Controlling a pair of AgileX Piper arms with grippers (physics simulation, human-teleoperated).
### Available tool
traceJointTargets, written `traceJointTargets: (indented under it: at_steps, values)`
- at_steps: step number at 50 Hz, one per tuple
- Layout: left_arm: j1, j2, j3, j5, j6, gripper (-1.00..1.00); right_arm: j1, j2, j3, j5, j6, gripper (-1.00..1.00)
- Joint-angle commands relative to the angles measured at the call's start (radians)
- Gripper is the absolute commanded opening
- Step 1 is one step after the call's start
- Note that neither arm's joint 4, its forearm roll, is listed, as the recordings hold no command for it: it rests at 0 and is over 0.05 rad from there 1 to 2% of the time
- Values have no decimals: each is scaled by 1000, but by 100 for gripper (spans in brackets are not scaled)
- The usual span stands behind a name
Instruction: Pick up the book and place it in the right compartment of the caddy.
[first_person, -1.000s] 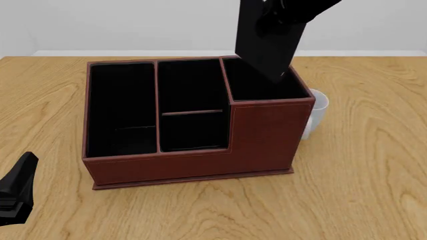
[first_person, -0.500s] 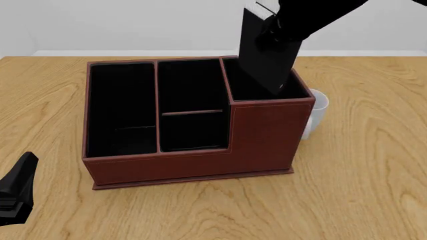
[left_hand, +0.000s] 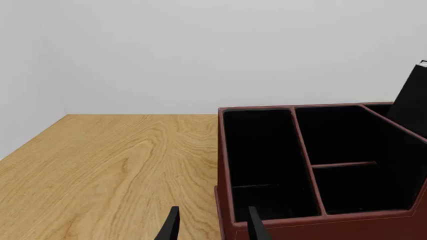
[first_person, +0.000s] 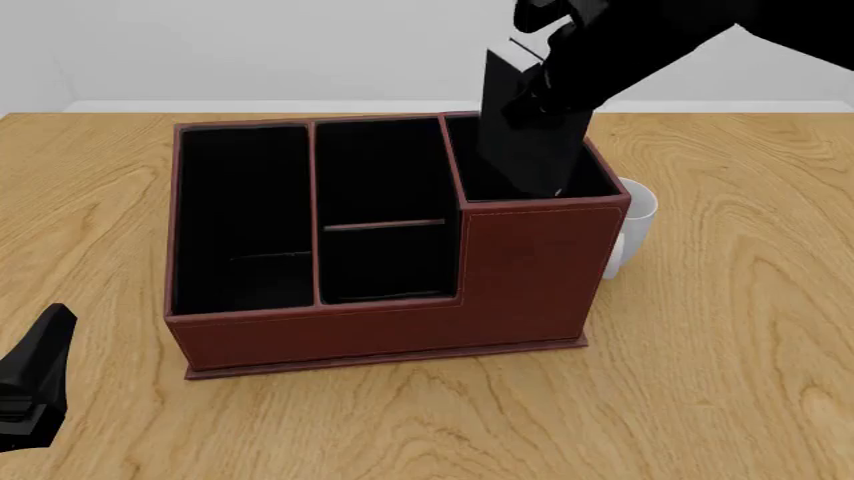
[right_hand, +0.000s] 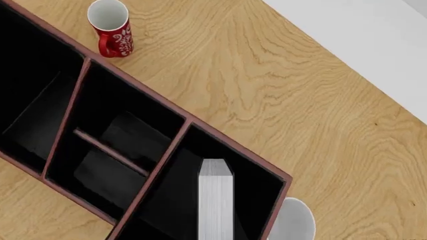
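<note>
R gripper (first_person: 541, 75) is clamped on the book (first_person: 523, 135), upright, lower part inside the right compartment (first_person: 527, 180) of the caddy (first_person: 400, 330), top sticking above the wall. White mug (first_person: 630, 225) just right of caddy. Red mug (right_hand: 110, 27) beyond its far side. L gripper (left_hand: 212, 227) low at near left, fingers apart, holding nothing.
</note>
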Motion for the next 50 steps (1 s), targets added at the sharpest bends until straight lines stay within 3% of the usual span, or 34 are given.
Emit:
traceJointTargets:
  at_steps: [1, 10, 14, 17, 18, 20, 41, 42, 44, 50]
  values:
    - [0, 0, 0, 0, 0, 100, -7, 15, 25, -37, 28, -100]
    - [0, 0, 0, 0, 0, 100, -16, 33, 42, -59, 26, -100]
    - [0, 0, 0, 0, 0, 100, -5, 40, 58, -73, 51, -100]
    - [0, 0, 0, 0, 0, 100, -6, 52, 70, -83, 51, -100]
    - [0, 0, 0, 0, 0, 100, -19, 58, 73, -89, 28, -100]
    - [0, 0, 0, 0, 0, 100, -11, 60, 72, -90, 46, -100]
    - [0, 0, 0, 0, 0, 100, -32, 106, 87, -125, 42, -100]
    - [0, 0, 0, 0, 0, 100, -27, 104, 83, -124, 62, -100]
    - [0, 0, 0, 0, 0, 100, -40, 109, 88, -131, 36, -100]
    - [0, 0, 0, 0, 0, 100, -53, 124, 81, -133, 34, -100]
